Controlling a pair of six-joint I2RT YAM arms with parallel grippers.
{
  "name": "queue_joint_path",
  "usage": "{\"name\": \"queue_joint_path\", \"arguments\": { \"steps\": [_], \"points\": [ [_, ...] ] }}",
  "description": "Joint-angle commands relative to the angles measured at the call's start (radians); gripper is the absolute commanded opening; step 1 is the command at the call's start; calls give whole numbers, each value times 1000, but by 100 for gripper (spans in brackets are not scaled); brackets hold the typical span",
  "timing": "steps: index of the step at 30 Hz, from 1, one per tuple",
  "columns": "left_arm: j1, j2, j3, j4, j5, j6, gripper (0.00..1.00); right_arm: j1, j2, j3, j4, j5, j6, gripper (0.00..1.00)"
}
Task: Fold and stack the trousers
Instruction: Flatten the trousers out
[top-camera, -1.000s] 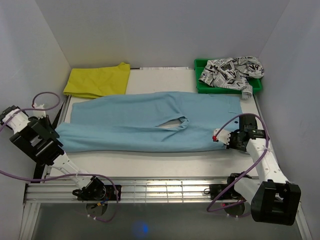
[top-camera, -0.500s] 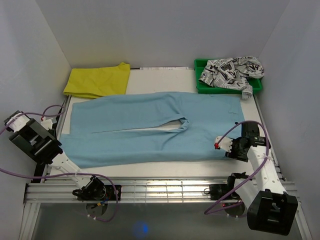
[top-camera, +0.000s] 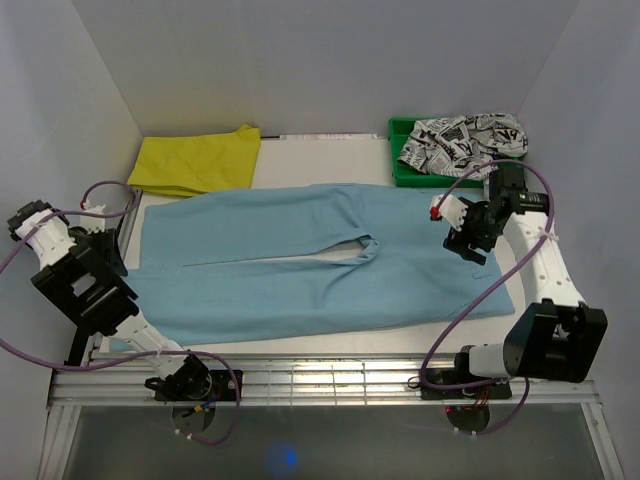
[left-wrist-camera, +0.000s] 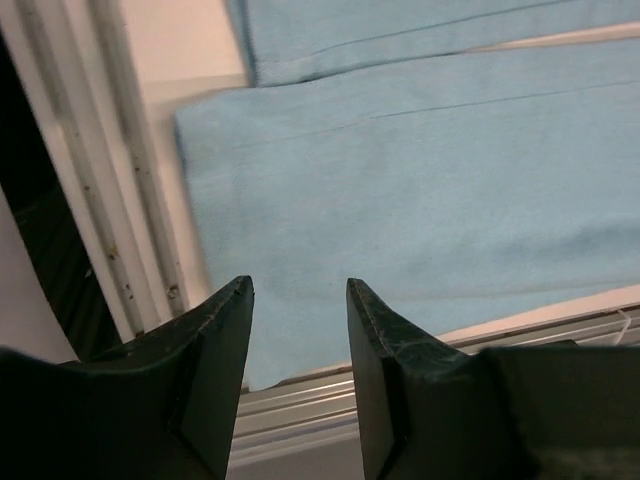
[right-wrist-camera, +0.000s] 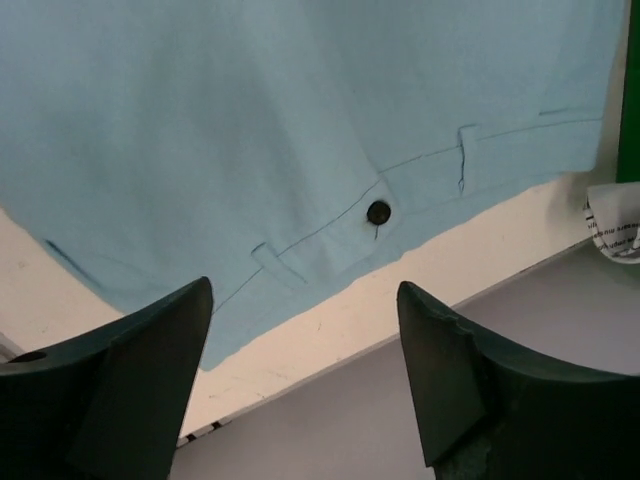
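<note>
— Top view first: any containers?
— One green tray (top-camera: 398, 166) at the far right corner of the table (top-camera: 320, 160). It holds a crumpled black-on-white printed garment (top-camera: 465, 138) that spills over its rim.
— And the trousers (top-camera: 300, 270)?
— Light blue, spread flat across the middle of the table, with the waist to the right and both legs to the left. A folded yellow garment (top-camera: 195, 160) lies at the far left corner.
— What differs from half a second ago?
— The right gripper (top-camera: 470, 248) was at the near waist corner and is now farther back, over the waistband. The near waist corner lies spread further out.
— Counts?
— Three garments, one tray, two arms.
— Left wrist view?
— The left gripper (left-wrist-camera: 298, 290) has its fingers parted and holds nothing. It hangs over the near leg's hem, at the table's left edge.
— Right wrist view?
— The jaws are wide apart and empty above the waistband. A dark button (right-wrist-camera: 378, 212) and belt loops show there, and a bit of the printed cloth shows at the right edge.
</note>
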Motion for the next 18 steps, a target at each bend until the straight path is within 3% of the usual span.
{"name": "queue_joint_path", "arguments": {
  "steps": [1, 6, 9, 18],
  "points": [
    [-30, -90, -89, -36, 142, 41, 52, 20, 102, 101, -69, -106, 196, 75],
    [-122, -136, -291, 95, 127, -39, 42, 68, 233, 95, 120, -41, 380, 52],
    [-138, -128, -388, 157, 98, -74, 36, 66, 289, 79, 181, 25, 443, 44],
    [-138, -113, -572, 266, -63, -42, 30, 66, 346, -179, 345, 320, 392, 37]
  ]
}}
